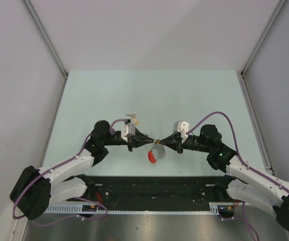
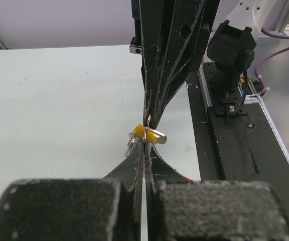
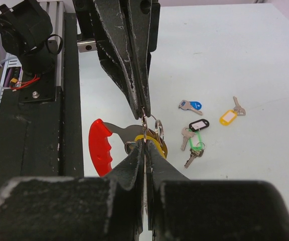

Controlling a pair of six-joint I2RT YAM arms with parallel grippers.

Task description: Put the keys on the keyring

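Over mid-table, tip to tip: left gripper from the left, right gripper from the right. Right at the meeting tips: thin metal rings. Just below and on the near side of them, toward the arm bases: the keyring. Beyond the grippers, flat on the table, apart from the keyring: several loose keys.

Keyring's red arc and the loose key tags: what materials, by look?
Keyring arc: probably moulded plastic, uniform red, soft sheen. Yellow tag, blue tag: likely plastic too, flat saturated colour. Their keys: silvery metal, pale glints.
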